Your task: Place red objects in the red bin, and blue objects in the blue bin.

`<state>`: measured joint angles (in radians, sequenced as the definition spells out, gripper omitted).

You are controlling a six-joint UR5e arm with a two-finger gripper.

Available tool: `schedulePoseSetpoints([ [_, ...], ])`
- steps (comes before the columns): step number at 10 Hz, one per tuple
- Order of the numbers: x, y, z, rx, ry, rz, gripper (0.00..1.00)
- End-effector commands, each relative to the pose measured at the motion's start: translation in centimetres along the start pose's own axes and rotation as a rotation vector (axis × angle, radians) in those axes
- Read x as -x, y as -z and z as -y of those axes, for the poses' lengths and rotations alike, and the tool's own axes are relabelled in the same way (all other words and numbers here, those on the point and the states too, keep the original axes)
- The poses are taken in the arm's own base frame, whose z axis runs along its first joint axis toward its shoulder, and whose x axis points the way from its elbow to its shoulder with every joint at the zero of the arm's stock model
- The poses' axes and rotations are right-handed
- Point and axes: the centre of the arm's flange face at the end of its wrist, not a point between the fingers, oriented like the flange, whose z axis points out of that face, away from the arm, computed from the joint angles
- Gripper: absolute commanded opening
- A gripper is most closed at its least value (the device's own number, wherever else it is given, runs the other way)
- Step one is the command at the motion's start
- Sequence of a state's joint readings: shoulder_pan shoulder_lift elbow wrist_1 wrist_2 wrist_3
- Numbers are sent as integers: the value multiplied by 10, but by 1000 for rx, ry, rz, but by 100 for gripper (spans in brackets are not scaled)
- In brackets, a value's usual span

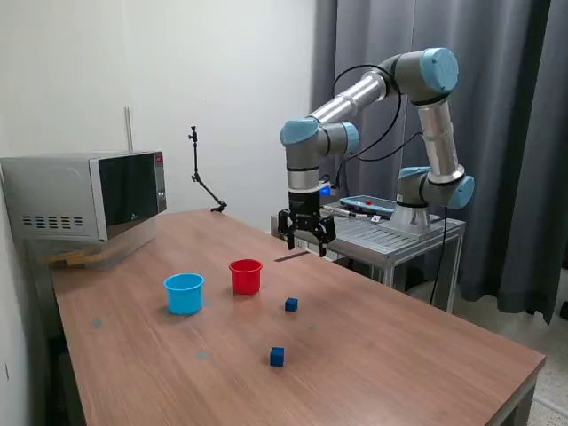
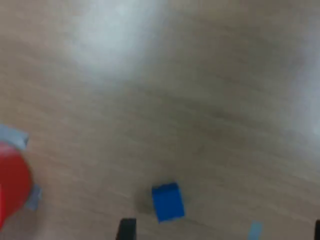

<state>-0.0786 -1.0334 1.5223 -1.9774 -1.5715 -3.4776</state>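
Two small dark blue cubes lie on the wooden table, one (image 1: pixel 291 304) at the exterior view's right of the red bin (image 1: pixel 246 276) and one (image 1: pixel 277 356) nearer the front edge. The blue bin (image 1: pixel 184 293) stands upright just to the left of the red bin. My gripper (image 1: pixel 306 234) hangs open and empty above the table, behind and to the right of the red bin. In the blurred wrist view one blue cube (image 2: pixel 167 201) lies near a dark fingertip (image 2: pixel 126 230), and the red bin's wall (image 2: pixel 12 182) shows at the picture's edge. No red objects show in either view.
A microwave (image 1: pixel 89 195) stands at the table's back left. A thin black stand (image 1: pixel 200 173) rises at the far edge. A metal cart (image 1: pixel 390 235) holding the arm's base sits behind the table, with grey curtains beyond. The table's right edge (image 1: pixel 497 333) falls away toward the floor.
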Motion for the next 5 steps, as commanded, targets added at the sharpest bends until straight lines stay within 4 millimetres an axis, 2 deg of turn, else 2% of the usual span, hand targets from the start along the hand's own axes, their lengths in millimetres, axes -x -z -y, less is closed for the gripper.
schedulePoseSetpoints([
  [1,7,-13,-30,19,8,8,100],
  [2,9,-14,-36,11,11,4,100],
  [3,1,-14,-37,-4,25,-1,100],
  [5,-4,-40,-29,-70,26,-23,100],
])
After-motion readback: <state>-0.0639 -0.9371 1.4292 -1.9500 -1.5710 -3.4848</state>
